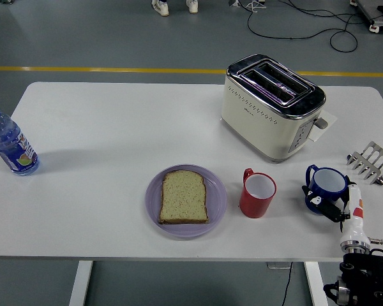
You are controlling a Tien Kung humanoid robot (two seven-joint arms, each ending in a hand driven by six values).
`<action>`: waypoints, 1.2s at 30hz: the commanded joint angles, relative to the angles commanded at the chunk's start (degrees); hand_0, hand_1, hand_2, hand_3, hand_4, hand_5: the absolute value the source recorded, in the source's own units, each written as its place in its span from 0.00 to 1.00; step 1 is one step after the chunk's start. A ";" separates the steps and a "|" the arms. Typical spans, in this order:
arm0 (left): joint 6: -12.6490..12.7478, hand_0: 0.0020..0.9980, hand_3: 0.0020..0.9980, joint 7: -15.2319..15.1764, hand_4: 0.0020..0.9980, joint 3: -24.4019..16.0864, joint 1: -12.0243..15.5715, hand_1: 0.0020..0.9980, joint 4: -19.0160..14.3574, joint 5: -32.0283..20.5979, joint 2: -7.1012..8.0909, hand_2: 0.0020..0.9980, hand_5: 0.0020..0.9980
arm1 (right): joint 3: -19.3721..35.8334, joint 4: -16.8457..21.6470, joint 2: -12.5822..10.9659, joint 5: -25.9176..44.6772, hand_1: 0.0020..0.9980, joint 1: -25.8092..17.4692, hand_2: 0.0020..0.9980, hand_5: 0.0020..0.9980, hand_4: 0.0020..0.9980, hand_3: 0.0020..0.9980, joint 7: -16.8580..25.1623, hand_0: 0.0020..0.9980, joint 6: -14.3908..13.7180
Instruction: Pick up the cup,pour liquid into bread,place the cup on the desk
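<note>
Blue ceramic cup (326,185): on the white table (115,127), right of the red mug (257,193), gripped by the robot's right hand (329,205). Slice of brown bread (184,197) on a round lilac plate (154,213), left of the mug. Cream toaster (270,106) behind the mug.

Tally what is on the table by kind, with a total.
Cups: 2, the red cup and the blue cup held by the right hand
Toaster: 1
Plate: 1
Bread slice: 1
Water bottle: 1
Metal rack: 1
Total: 7
</note>
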 joint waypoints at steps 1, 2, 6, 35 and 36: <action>0.00 0.65 0.53 0.00 0.29 -0.01 -0.01 0.64 0.00 0.01 0.00 0.64 0.77 | 0.09 -0.05 -0.01 -0.20 0.48 0.00 0.63 0.14 0.88 0.77 0.00 0.61 0.02; 0.00 0.65 0.53 0.00 0.29 -0.02 -0.01 0.64 0.01 0.02 0.00 0.64 0.77 | 0.19 -0.10 -0.02 -0.42 0.48 0.00 0.63 0.14 0.88 0.77 0.00 0.61 0.06; -0.01 0.65 0.53 0.01 0.29 0.05 -0.03 0.64 0.03 -0.02 0.00 0.64 0.77 | 0.48 -0.29 -0.01 -0.82 0.48 -0.01 0.63 0.14 0.88 0.77 0.00 0.61 0.08; -0.04 0.65 0.53 0.10 0.29 1.25 0.56 0.64 0.12 -0.42 0.00 0.64 0.77 | 1.87 -0.35 -0.02 -5.04 0.65 -0.65 0.83 0.13 0.92 0.89 -0.46 0.82 0.06; -0.05 0.65 0.53 0.10 0.29 1.30 0.58 0.64 0.12 -0.43 0.00 0.64 0.77 | 1.95 -0.38 -0.01 -5.10 0.65 -0.63 0.83 0.13 0.92 0.89 -0.46 0.82 0.17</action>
